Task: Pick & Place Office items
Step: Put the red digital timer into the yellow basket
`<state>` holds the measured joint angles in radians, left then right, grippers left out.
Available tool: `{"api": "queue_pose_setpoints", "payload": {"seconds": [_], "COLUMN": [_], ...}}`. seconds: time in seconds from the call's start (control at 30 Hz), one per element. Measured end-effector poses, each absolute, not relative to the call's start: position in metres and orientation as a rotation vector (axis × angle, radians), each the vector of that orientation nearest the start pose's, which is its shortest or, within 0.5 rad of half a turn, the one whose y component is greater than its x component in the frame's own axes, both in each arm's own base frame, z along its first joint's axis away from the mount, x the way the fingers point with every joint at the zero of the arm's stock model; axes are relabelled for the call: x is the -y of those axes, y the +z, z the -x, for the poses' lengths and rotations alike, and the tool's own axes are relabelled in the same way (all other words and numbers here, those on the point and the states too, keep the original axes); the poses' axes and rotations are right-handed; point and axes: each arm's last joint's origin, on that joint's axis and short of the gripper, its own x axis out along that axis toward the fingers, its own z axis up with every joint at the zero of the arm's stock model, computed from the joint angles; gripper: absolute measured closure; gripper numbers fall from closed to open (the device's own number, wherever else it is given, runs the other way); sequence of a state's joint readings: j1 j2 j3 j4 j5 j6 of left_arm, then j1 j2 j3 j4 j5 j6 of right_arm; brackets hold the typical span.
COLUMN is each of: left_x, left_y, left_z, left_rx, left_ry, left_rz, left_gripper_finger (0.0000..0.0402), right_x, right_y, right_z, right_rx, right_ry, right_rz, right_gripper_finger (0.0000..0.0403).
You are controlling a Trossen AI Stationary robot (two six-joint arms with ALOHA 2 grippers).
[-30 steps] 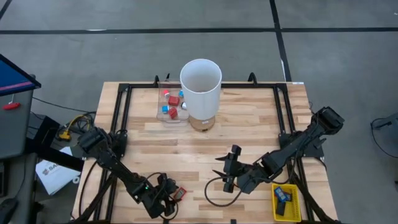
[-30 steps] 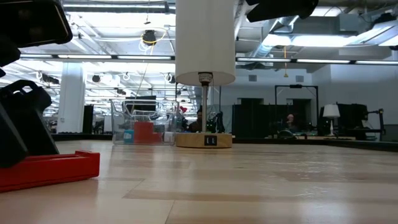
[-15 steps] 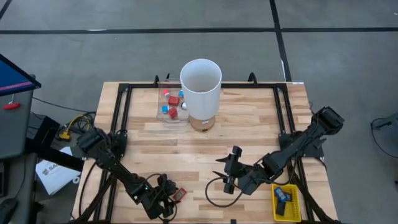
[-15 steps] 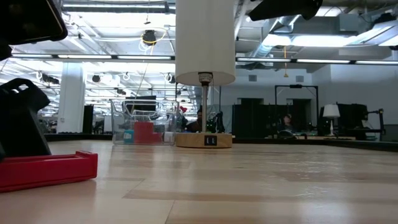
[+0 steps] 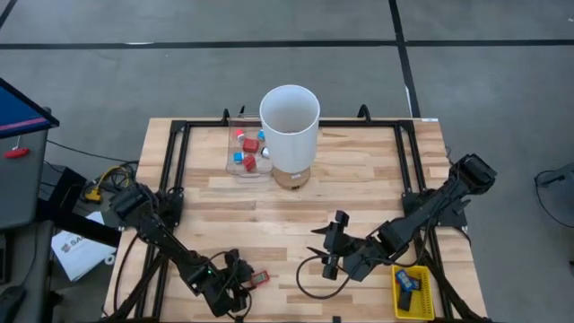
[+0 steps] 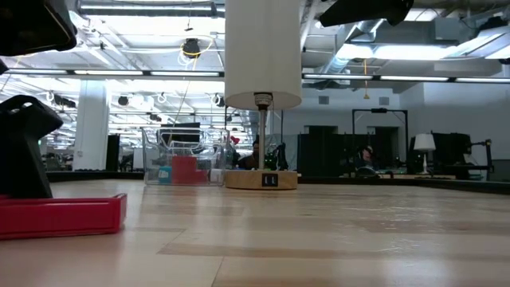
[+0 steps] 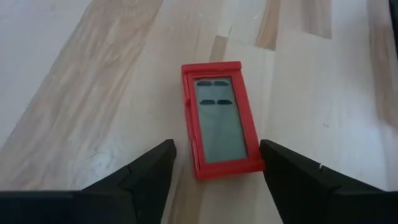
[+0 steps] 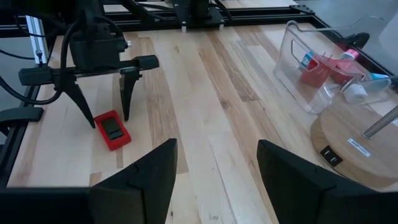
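You won't find much to read here. The wooden base [image 8: 364, 146] under the white cylinder [image 5: 290, 126] carries a small dark label [image 8: 329, 155] and a pale strip [image 8: 359, 145], both too small to make out. The paper [image 5: 79, 248] left of the table [image 5: 359, 193] shows letters you cannot read whole.

Light is bright and even, coming from overhead: in the low view rows of ceiling strip lights [image 6: 374, 77] glow at 12 to 2 o'clock, slightly blown out. The table [image 5: 359, 179] in the high view is evenly lit with only soft, short shadows under the arms. In the left wrist view the fingers [image 7: 149, 168] at 6 o'clock and the red item [image 7: 219, 118] are fairly sharp. In the low view the red item at 9 o'clock is soft-focused, and the near tabletop blurs toward 6 o'clock.
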<state>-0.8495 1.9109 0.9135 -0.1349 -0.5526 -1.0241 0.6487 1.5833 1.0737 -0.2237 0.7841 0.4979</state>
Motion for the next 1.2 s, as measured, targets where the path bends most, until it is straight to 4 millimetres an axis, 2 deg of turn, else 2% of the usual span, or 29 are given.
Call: {"api": "queue_pose_setpoints", "payload": {"seconds": [0.2,0.4,0.57,0.67,0.8,0.93,1.1,1.2], "left_x": [0.233,0.229,0.225,0.221,0.216,0.212,0.206,0.204], "left_y": [0.095,0.096,0.103,0.117,0.147,0.174,0.187,0.191], "left_z": [-0.234,-0.236,-0.237,-0.240,-0.247,-0.251,-0.260,-0.266], "left_rx": [-0.873,-0.842,-0.793,-0.774,-0.689,-0.577,-0.497,-0.466], "left_ry": [0.184,0.194,0.199,0.154,0.099,0.076,0.076,0.070], "left_rz": [0.161,0.082,-0.028,-0.083,-0.130,-0.190,-0.244,-0.266], "left_gripper_finger": [0.0197,0.0252,0.0252,0.0251,0.0240,0.0252,0.0252,0.0252], "right_x": [-0.184,-0.184,-0.185,-0.188,-0.195,-0.202,-0.208,-0.211], "right_y": [0.241,0.241,0.242,0.246,0.253,0.257,0.257,0.255], "right_z": [-0.277,-0.277,-0.277,-0.279,-0.280,-0.278,-0.277,-0.278], "right_rx": [-0.499,-0.499,-0.493,-0.456,-0.404,-0.369,-0.350,-0.353], "right_ry": [-0.259,-0.260,-0.255,-0.229,-0.175,-0.136,-0.112,-0.088], "right_rz": [-0.003,-0.002,0.011,0.044,0.104,0.100,0.075,0.125], "right_gripper_finger": [0.0188,0.0188,0.0188,0.0188,0.0188,0.0188,0.0170,0.0149]}}
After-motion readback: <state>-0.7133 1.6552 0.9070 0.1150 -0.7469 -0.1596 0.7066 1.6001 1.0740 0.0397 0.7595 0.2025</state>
